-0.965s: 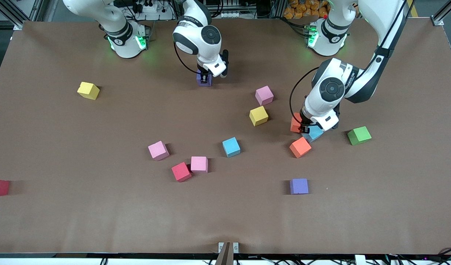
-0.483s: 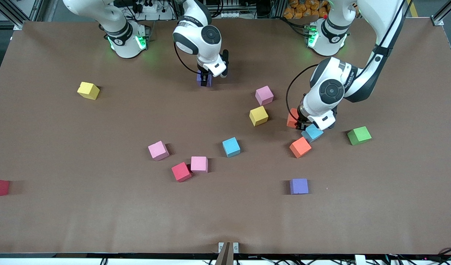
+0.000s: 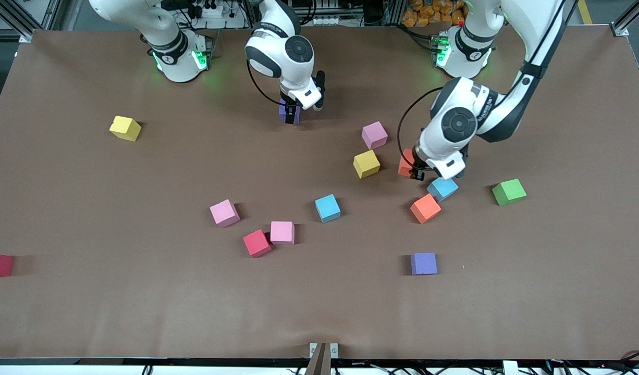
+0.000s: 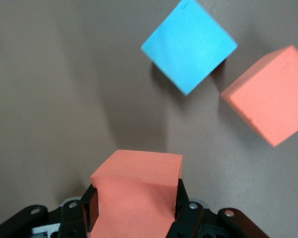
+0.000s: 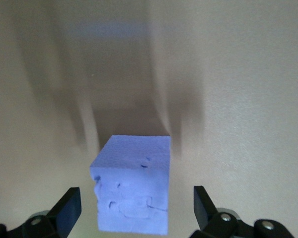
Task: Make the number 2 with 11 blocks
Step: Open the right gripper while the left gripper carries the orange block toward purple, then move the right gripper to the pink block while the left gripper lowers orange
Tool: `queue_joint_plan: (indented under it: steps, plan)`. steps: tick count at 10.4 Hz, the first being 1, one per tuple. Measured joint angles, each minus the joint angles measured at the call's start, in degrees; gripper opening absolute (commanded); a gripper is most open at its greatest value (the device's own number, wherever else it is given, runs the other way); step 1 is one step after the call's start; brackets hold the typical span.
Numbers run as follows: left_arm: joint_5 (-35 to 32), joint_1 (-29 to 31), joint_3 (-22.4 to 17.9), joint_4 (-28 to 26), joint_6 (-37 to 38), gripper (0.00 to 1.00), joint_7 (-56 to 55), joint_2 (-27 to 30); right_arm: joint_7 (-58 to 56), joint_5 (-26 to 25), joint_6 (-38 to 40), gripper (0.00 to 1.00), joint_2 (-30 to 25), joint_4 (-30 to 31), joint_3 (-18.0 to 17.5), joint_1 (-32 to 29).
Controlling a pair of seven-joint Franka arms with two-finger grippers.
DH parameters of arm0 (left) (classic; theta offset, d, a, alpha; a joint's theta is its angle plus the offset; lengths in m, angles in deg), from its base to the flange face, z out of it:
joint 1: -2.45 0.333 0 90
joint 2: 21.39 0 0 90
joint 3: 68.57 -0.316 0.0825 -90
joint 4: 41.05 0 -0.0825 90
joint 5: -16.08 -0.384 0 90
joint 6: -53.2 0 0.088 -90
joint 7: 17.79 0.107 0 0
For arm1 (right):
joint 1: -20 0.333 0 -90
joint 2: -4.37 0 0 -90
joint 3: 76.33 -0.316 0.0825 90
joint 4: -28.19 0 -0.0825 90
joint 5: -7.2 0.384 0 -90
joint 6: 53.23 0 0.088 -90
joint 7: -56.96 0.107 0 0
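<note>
**Three cameras, one table**

Front view: set high, faced the two arm bases across the brown table [image 3: 319,312], took in the whole top from afar. Left wrist view: looked down past the left gripper [image 4: 136,210] from close range, onto a held orange block [image 4: 136,193], with a blue block [image 4: 188,44] and a second orange block [image 4: 270,94] on the table below. Shared with the front view: those same blocks, orange [image 3: 404,164], blue [image 3: 443,188], orange [image 3: 425,208]. Right wrist view: looked down very close past the right gripper [image 5: 136,208], fingers spread wide, onto a purple block [image 5: 131,196]; same block [image 3: 289,113] in the front view, near the right arm's base.
</note>
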Motion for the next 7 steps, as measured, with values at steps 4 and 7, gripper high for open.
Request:
queue_joint_plan:
  steps: [4, 7]
  plan:
    - [0.0, 0.0, 3.7, 0.1, 1.1, 0.00, -4.8, 0.0, -0.5, 0.0, 12.2, 1.00, -3.5, -6.5, 0.7, -1.6]
    - [0.0, 0.0, 6.1, 0.1, 1.5, 0.00, -9.7, 0.1, -2.2, 0.0, 16.7, 1.00, -6.2, -8.3, 7.8, -3.3]
